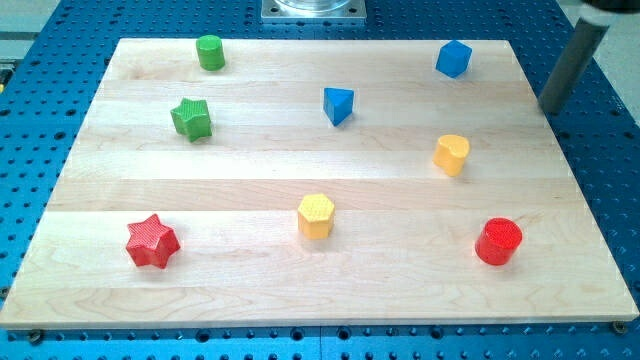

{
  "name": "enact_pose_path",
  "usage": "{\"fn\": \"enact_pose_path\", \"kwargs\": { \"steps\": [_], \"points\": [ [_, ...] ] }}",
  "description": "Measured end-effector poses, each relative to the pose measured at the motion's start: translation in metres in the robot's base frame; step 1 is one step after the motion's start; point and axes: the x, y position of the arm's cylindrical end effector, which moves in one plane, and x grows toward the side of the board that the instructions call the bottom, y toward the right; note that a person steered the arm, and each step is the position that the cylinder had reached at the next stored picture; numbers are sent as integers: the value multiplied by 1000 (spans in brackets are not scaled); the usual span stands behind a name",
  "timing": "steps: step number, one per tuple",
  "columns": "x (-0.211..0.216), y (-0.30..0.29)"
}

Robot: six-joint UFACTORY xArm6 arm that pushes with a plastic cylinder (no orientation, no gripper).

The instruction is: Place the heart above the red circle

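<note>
Yellow heart (452, 154): on the desk (250, 190), right half, above and to the left of the red circle (498, 241), apart from it. My tip (547, 108): off the board's right edge, up and to the view's right of the heart, touching nothing; no pincer fitted, so no open or closed state. Desk: pale wood on blue perforated base (40, 150). Judged: placement nearly satisfied.

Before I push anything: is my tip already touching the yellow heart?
No. My tip sits off the board's right edge near the view's top, well apart from the yellow heart, which sits above the red circle.
</note>
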Motion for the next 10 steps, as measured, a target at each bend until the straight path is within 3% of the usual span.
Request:
{"fn": "enact_pose_path", "kwargs": {
  "steps": [1,3,4,6,8,9,10],
  "points": [
    [41,-64],
    [57,-151],
    [118,-125],
    [68,-110],
    [132,-76],
    [143,-110],
    [197,-102]
  ]
}}
